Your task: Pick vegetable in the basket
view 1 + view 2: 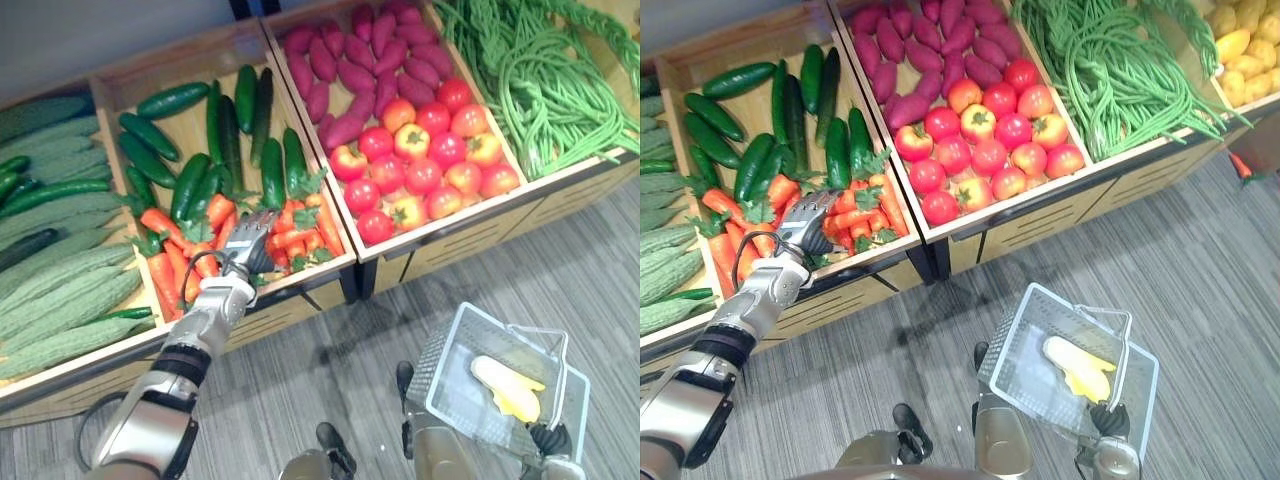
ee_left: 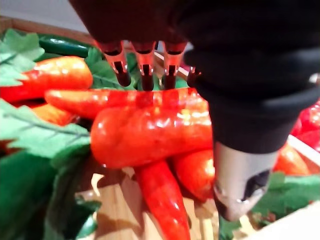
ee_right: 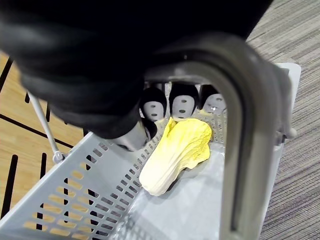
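Note:
My left hand (image 1: 248,240) reaches into the wooden crate and hovers over a pile of orange carrots (image 1: 300,222) with green tops. Its fingers (image 2: 145,70) are straight, their tips at a fat carrot (image 2: 150,132), and the thumb (image 2: 240,175) stands apart beside it; the hand is open and holds nothing. My right hand (image 1: 1105,425) is low at the right, its fingers (image 3: 182,102) curled round the handle (image 3: 245,125) of a grey plastic basket (image 1: 430,370). A pale yellow cabbage (image 1: 508,388) lies in the basket.
Dark cucumbers (image 1: 215,130) fill the back of the carrot crate. Bitter gourds (image 1: 60,270) lie to its left. Purple sweet potatoes (image 1: 350,60) and tomatoes (image 1: 430,150) are to the right, with long beans (image 1: 550,80) beyond. Grey striped floor (image 1: 560,270) lies before the crates.

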Tool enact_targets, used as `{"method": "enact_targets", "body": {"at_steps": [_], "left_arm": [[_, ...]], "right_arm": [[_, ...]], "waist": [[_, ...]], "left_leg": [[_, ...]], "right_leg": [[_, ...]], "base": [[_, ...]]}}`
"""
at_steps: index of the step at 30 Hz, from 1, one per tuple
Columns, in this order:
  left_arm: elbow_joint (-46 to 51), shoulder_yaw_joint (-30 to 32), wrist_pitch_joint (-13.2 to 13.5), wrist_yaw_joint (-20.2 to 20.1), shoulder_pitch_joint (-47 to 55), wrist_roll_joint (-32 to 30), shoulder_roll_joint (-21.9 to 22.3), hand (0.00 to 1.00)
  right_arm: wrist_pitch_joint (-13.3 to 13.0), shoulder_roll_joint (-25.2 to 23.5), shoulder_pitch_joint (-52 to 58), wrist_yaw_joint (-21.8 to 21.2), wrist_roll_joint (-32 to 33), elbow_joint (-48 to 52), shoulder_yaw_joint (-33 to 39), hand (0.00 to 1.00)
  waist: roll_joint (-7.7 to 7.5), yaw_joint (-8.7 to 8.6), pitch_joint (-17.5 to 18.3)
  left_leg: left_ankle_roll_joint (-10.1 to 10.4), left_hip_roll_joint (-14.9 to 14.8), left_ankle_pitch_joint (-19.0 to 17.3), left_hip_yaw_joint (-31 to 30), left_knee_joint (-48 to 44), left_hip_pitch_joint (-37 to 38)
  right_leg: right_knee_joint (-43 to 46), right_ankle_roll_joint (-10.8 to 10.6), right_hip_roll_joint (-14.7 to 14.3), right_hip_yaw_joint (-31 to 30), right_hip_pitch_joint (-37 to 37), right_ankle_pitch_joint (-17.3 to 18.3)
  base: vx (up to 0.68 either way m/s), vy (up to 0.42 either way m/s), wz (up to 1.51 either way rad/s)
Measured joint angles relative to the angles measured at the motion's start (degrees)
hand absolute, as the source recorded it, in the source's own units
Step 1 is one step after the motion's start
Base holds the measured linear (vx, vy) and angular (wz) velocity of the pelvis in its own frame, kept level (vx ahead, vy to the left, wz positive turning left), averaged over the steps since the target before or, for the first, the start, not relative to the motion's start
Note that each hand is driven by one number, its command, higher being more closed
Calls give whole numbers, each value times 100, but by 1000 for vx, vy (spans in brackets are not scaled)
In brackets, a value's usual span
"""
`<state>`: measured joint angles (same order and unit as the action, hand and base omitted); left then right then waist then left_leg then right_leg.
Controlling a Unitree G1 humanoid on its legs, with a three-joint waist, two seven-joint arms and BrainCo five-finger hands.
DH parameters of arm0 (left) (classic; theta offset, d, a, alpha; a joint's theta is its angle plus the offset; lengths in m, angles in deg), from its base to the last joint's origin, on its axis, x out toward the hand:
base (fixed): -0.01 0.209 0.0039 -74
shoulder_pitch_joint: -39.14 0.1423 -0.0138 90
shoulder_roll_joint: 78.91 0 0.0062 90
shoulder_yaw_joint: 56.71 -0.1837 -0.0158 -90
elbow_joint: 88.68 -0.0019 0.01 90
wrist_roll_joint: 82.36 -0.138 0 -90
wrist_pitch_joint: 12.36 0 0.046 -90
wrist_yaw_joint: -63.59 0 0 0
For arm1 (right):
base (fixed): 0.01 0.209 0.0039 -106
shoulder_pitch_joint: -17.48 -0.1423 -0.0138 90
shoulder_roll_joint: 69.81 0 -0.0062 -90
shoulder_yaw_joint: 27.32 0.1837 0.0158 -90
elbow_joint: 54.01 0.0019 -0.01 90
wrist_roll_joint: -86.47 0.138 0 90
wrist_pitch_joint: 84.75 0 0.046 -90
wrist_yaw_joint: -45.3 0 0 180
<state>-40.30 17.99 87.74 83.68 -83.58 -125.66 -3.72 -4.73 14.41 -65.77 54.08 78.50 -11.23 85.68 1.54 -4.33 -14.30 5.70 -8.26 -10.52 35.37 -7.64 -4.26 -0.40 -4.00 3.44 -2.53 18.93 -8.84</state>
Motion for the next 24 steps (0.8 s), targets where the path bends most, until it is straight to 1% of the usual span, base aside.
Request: {"method": "enact_targets", "body": {"at_steps": [3,4,7,9,11,13,17,21,24], "left_arm": [[-212,64,-59,48,-78,40,106,0],[-260,166,-75,134,-125,41,148,100],[-390,330,-85,271,-191,41,143,100],[-417,608,-99,444,-263,42,137,100],[-455,746,-188,449,-405,45,126,100],[-535,899,-198,467,-491,48,123,100],[-546,909,-205,475,-602,50,115,100],[-547,917,-212,481,-676,50,129,100],[-546,899,-294,465,-643,50,140,100]], "right_arm": [[-10,0,-7,51,7,92,-104,100],[-16,0,-11,51,7,147,-119,100],[-31,0,-22,55,8,191,-147,100],[-45,2,-41,64,9,215,-211,100],[-47,4,-40,69,9,232,-320,100],[-51,6,-39,70,9,243,-331,100],[-51,6,-38,73,9,243,-364,100],[-61,6,-35,77,8,240,-394,100],[-62,5,-35,78,7,205,-421,100]], "waist": [[-36,3,-63],[-42,-2,-117],[-64,10,-152],[-107,39,-189],[-145,31,-217],[-155,17,-223],[-168,-11,-231],[-216,-19,-259],[-239,-15,-271]], "left_leg": [[-5,-44,-52,41,-116,-93],[-9,-66,-70,45,-173,-126],[-6,-135,-144,145,-286,-221],[-2,-175,-184,213,-377,-272],[10,-256,-249,293,-503,-311],[20,-331,-314,324,-639,-379],[26,-362,-322,341,-666,-386],[26,-362,-323,338,-667,-351],[26,-362,-322,309,-656,-252]], "right_leg": [[-3,6,-33,-81,89,-44],[-23,12,-42,-97,94,-69],[-57,26,-84,-158,167,-125],[-111,38,-124,-276,216,-196],[-150,27,-169,-318,220,-228],[-155,33,-212,-359,266,-250],[-161,36,-239,-371,269,-262],[-162,19,-239,-374,234,-275],[-178,16,-235,-359,120,-277]], "base": [[-46,-54,-13],[-43,-58,-10],[-59,-68,-14],[-40,-61,-23],[-36,-63,-18],[-31,-70,-13],[-9,-65,-5],[-2,-33,0],[5,-25,4]]}}
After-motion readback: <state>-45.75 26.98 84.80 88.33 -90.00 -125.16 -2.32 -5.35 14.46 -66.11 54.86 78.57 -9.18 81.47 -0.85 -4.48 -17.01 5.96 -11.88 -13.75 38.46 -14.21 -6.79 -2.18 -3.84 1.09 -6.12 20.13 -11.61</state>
